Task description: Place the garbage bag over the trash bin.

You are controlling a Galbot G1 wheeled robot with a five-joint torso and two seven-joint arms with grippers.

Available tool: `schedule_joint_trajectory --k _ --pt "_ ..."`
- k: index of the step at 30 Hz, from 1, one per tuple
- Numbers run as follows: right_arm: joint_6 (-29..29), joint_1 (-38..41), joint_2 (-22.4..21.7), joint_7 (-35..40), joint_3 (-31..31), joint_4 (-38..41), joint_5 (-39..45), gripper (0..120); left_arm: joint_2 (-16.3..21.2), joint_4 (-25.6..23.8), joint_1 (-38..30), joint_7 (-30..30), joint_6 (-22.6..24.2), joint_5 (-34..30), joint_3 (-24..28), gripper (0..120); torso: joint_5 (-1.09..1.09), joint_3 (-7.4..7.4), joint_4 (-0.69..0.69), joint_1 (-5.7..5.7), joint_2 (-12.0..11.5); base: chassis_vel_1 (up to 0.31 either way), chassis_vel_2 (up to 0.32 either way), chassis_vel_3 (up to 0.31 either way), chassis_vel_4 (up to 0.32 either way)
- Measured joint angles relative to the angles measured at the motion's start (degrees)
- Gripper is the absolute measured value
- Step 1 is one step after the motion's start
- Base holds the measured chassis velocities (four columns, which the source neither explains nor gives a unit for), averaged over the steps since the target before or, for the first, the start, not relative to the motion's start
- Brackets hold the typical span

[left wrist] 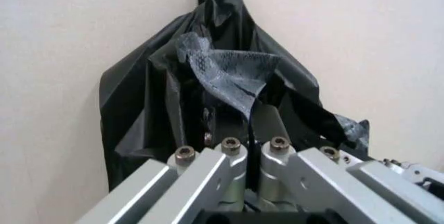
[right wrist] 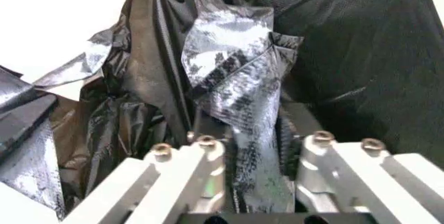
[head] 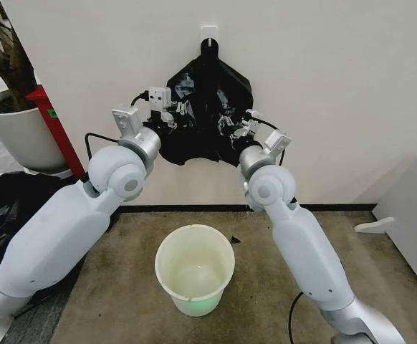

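White trash bin on brown floor

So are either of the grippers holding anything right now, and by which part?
Only the left one grips the crinkled black plastic bag hanging from the wall hook: left gripper pinches a fold of it, right gripper is still closing on one.

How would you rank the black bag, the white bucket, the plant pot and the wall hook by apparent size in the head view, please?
1. Black bag
2. White bucket and plant pot: look alike, pot cropped
3. Wall hook
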Motion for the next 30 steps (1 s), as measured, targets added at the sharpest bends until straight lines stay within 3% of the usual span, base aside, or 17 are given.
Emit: schedule_joint_trajectory --k 3,13,17,21,30 --pt "0.2 0.0 0.1 -0.1 0.0 0.0 0.0 0 0.1 -0.2 0.2 0.0 0.0 0.0 -0.2 0 0.00 0.00 0.00 0.00 0.0 0.000 0.000 0.000 0.000" --pt "0.2 -2.4 -0.6 -1.3 0.8 3.0 -1.6 0 1.9 -2.4 6.1 -0.1 -0.3 -0.3 -2.6 0 0.00 0.00 -0.01 0.00 0.0 0.000 0.000 0.000 0.000" --pt "0.2 -12.9 -1.1 -3.9 2.7 6.6 -7.7 0 4.6 -7.9 19.0 1.3 -2.1 2.8 -6.2 0 0.01 0.00 0.03 0.00 0.0 0.000 0.000 0.000 0.000" --pt "-0.2 -19.2 -3.2 -5.0 3.4 11.7 -8.8 0 5.5 -10.8 23.9 1.6 -3.1 3.3 -7.7 0 0.04 -0.02 0.00 -0.01 0.0 0.000 0.000 0.000 0.000" --pt "-2.6 -16.7 -8.5 -3.6 3.9 20.4 -1.4 0 7.4 -15.3 20.7 1.4 -3.5 -1.0 -9.4 0 0.02 -0.01 0.00 -0.01 0.0 0.000 0.000 0.000 0.000"
